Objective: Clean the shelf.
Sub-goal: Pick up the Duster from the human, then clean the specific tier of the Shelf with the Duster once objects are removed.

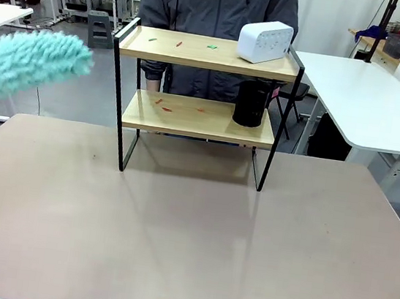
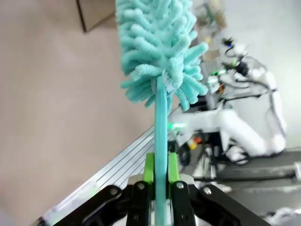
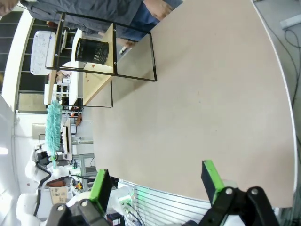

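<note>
The shelf (image 1: 204, 60) stands at the far middle of the beige table, a black frame with two wooden boards. Small red and green scraps (image 1: 178, 44) lie on its top board, and more red ones (image 1: 163, 105) on the lower board. A white box (image 1: 265, 41) sits on the top board at right, and a black mesh cup (image 1: 251, 102) on the lower board. A fluffy teal duster (image 1: 27, 60) hangs in the air left of the shelf. My left gripper (image 2: 160, 170) is shut on the duster's thin teal handle (image 2: 161, 136). My right gripper (image 3: 155, 181) is open over the table's near edge, with the shelf (image 3: 108, 52) sideways far off.
A person in a dark grey jacket (image 1: 211, 7) stands right behind the shelf. A white table (image 1: 369, 98) sits at the right, another (image 1: 0, 16) at the far left. The beige tabletop (image 1: 187, 244) stretches bare in front of the shelf.
</note>
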`<state>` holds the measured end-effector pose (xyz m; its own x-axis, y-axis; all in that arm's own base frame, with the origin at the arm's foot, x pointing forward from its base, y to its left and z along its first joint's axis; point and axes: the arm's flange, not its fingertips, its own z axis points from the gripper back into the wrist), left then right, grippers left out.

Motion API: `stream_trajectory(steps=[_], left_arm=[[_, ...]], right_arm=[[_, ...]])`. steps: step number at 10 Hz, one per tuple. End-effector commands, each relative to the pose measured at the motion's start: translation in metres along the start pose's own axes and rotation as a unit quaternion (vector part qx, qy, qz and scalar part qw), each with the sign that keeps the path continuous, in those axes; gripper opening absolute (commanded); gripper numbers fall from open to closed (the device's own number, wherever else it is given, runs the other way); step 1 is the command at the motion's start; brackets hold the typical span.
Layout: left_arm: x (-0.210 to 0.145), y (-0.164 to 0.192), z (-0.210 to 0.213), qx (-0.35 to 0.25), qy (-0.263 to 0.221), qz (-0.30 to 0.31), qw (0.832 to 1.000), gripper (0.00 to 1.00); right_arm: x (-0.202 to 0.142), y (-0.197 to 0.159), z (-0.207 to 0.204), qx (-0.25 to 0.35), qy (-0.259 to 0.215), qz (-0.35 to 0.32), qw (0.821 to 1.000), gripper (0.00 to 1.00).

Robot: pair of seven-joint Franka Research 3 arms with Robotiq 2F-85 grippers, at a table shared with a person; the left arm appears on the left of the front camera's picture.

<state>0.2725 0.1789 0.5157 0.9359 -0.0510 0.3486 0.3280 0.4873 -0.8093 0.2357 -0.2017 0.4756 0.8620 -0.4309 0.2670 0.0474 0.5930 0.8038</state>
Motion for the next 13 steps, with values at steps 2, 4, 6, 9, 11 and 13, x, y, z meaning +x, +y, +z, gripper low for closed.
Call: stream_trajectory(steps=[2, 4, 6, 9, 11, 13], left_arm=[[-0.052, 0.023, -0.003, 0.038, -0.025, -0.073, 0.996, 0.00], [-0.049, 0.019, 0.004, 0.026, -0.001, -0.049, 0.998, 0.00], [-0.049, 0.019, 0.004, 0.026, -0.001, -0.049, 0.998, 0.00], [-0.049, 0.019, 0.004, 0.026, -0.001, -0.049, 0.998, 0.00], [-0.049, 0.019, 0.004, 0.026, -0.001, -0.049, 0.998, 0.00], [-0.049, 0.019, 0.004, 0.026, -0.001, -0.049, 0.998, 0.00]], right_arm=[[0.001, 0.001, 0.000, 0.013, -0.006, 0.012, 1.000, 1.00], [0.001, 0.001, 0.000, 0.013, -0.006, 0.012, 1.000, 1.00], [0.001, 0.001, 0.000, 0.013, -0.006, 0.012, 1.000, 1.00], [0.001, 0.001, 0.000, 0.013, -0.006, 0.012, 1.000, 1.00], [0.001, 0.001, 0.000, 0.013, -0.006, 0.012, 1.000, 1.00], [0.001, 0.001, 0.000, 0.013, -0.006, 0.012, 1.000, 1.00]])
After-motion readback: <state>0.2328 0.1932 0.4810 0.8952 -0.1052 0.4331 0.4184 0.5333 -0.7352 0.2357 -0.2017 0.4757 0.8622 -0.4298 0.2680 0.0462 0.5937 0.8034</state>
